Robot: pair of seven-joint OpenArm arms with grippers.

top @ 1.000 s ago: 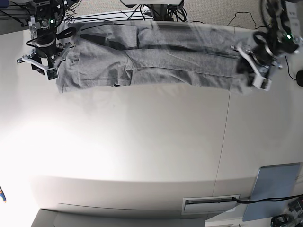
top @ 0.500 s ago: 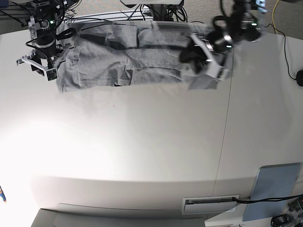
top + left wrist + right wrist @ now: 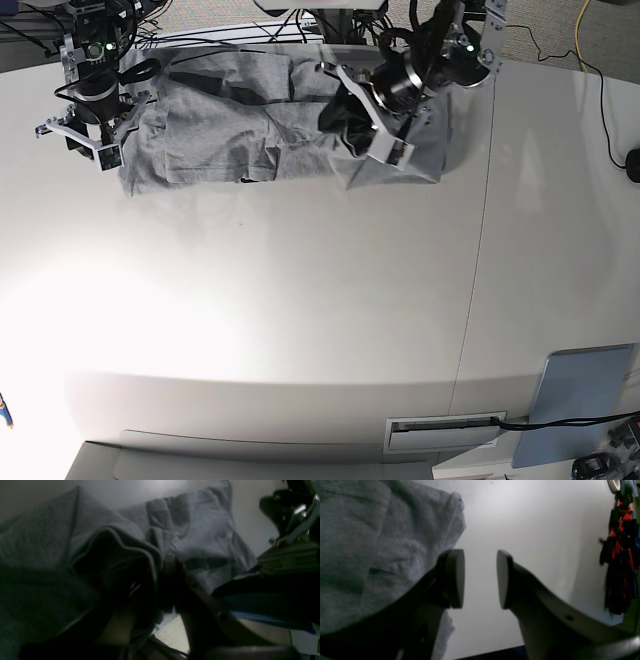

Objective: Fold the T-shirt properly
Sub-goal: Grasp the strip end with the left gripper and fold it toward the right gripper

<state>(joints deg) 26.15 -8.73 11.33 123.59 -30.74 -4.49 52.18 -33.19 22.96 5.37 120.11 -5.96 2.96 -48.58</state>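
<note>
Left end effector (image 3: 372, 130) has carried its end of the T-shirt (image 3: 215, 140) across toward the middle.

Your left end effector is clamped on a bunched fold of the grey cloth; a second ago it held that end out at the far side of the table (image 3: 320, 320), and now it sits over the shirt's middle, so the long strip has been doubled over on itself. That reads as a widthwise fold well under way, with the carried layer not yet laid flat or released. Your right end effector (image 3: 480, 578) has not moved: its pads stand apart with nothing between them, just beside the shirt's other end at the table's far edge. You have no containers in view.
</note>
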